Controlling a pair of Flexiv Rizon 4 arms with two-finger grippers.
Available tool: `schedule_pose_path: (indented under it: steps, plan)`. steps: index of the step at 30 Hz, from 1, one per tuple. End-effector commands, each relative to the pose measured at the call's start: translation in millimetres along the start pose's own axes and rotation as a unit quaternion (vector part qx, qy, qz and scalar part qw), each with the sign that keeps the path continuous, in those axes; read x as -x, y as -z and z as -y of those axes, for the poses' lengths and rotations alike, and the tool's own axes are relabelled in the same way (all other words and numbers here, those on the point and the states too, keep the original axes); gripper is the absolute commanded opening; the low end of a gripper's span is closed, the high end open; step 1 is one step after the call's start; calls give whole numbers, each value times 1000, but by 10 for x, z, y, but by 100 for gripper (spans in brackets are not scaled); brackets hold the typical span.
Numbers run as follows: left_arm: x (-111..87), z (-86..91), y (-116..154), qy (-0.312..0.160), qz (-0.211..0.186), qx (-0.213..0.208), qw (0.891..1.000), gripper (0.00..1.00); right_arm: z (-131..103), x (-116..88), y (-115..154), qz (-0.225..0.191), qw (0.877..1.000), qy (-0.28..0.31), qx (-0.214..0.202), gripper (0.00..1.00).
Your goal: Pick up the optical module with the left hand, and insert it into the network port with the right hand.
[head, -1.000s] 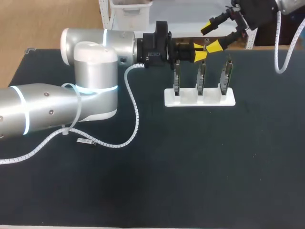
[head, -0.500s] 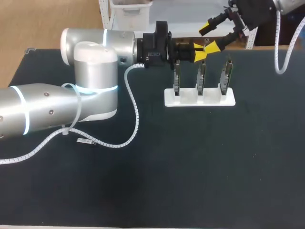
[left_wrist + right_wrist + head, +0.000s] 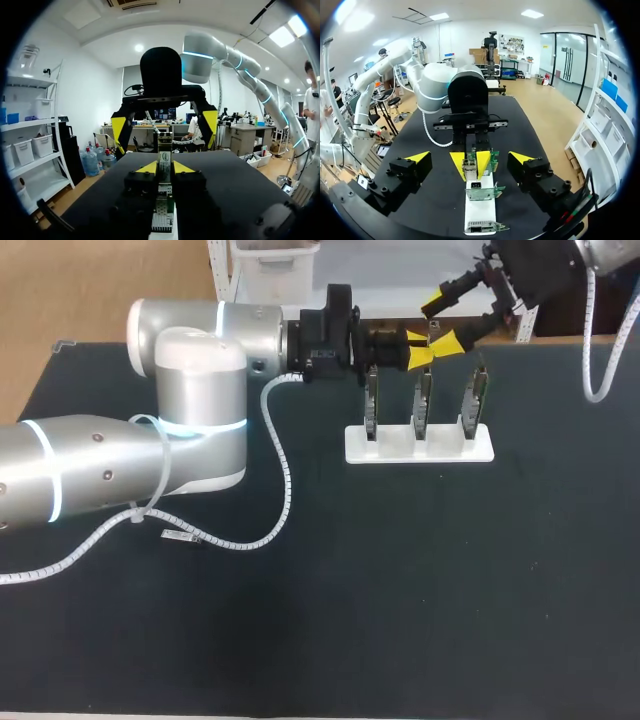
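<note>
The optical module (image 3: 165, 156) is held upright, pinched in the closed left gripper (image 3: 418, 349) just above the white rack (image 3: 395, 450), seemingly to be taken by the wide-open, empty right gripper (image 3: 442, 320) behind the rack.

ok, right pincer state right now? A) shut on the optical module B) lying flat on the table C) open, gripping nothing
C: in the left wrist view the right pincer hangs with its yellow-tipped fingers wide apart and nothing touching them, while the left pincer is the one shut on the optical module.
</note>
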State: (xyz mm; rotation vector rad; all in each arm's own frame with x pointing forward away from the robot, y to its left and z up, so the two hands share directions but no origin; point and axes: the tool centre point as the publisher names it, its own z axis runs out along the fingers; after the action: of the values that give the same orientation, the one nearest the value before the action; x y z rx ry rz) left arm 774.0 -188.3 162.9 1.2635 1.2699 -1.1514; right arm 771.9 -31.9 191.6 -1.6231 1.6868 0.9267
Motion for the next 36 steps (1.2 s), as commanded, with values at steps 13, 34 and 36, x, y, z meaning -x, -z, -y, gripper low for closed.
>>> schedule_pose_path:
  steps: [13,34,36]
  plan:
    - [-1,7,-3,0,0,2,1000,0,-37,-15,16,2,1000,2,0,0]
    - [-1,7,-3,0,0,2,1000,100,-51,-21,-8,1,1000,1,4,0]
    - [-1,7,-3,0,0,2,1000,100,-53,-20,-8,1,1000,2,4,0]
